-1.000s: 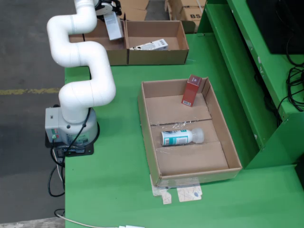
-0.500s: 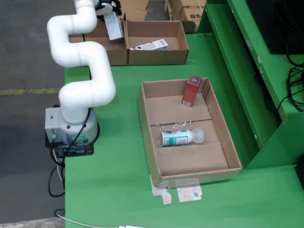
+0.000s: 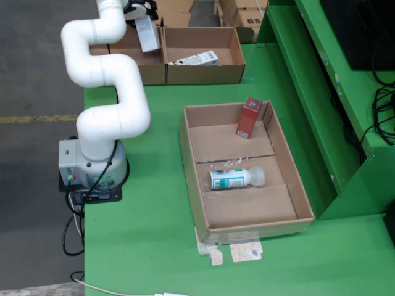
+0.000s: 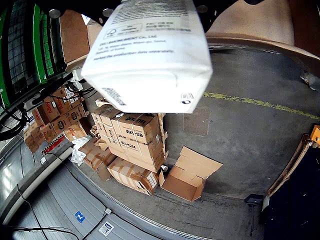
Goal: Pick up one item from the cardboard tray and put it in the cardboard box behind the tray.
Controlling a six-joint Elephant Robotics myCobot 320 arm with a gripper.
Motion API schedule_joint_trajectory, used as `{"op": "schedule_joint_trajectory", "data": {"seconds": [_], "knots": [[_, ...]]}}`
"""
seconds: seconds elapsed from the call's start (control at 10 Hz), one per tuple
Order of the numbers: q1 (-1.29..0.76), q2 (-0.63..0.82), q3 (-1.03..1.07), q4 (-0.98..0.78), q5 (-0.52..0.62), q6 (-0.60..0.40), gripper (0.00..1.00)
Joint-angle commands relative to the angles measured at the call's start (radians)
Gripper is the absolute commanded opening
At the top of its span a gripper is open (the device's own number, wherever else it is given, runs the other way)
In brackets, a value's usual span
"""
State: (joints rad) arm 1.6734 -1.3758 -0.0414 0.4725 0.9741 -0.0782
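While arm hangs over the back boxes, the scene reads:

Arm: white myCobot arm (image 3: 105, 92), base bolted at the table's left edge in fixed view, left of the tray; upper links bend up and back toward the top of frame.
Gripper: gripper (image 3: 141, 11) at top of fixed view, above the left back box; clamped on a white carton. Jaws themselves mostly cut off by frame top, but wrist view shows the carton held right under the cam.
Held item: white carton (image 3: 147, 34) w/ black print, hanging upright, lower end over the left back box; in wrist view white carton (image 4: 150, 55) fills top centre, bottom face toward the lens.
Tray: cardboard tray (image 3: 192, 166) on green table (image 3: 148, 246), centre-right in fixed view, shallow, flaps creased across floor.
In tray, far end: red carton (image 3: 249, 117) leaning vs. the tray's back-right wall.
In tray, middle: bottle (image 3: 236, 178) on its side, teal/white label, pale cap end pointing right; clear film around it.
Behind tray: two open cardboard boxes side by side. Left box (image 3: 126, 58) partly hidden by arm. Right box (image 3: 203, 61) holds a white packet (image 3: 197, 60) lying flat.
Front of tray: tape scraps (image 3: 237, 250) stuck on table by the tray's near wall.
Wrist view bkgd: stacked cartons (image 4: 130, 145) on grey floor, well below the held carton.
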Motion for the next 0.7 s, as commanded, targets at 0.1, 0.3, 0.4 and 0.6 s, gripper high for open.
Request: {"op": "schedule_joint_trajectory", "data": {"seconds": [0.1,0.3,0.4,0.6], "knots": [[0.008,0.041,0.041,0.037,-0.021,0.007,0.6],[0.008,0.041,0.041,0.037,-0.021,0.006,0.8],[0.008,0.041,0.041,0.037,-0.021,0.005,0.9],[0.008,0.041,0.041,0.037,-0.021,0.005,1.0]]}}
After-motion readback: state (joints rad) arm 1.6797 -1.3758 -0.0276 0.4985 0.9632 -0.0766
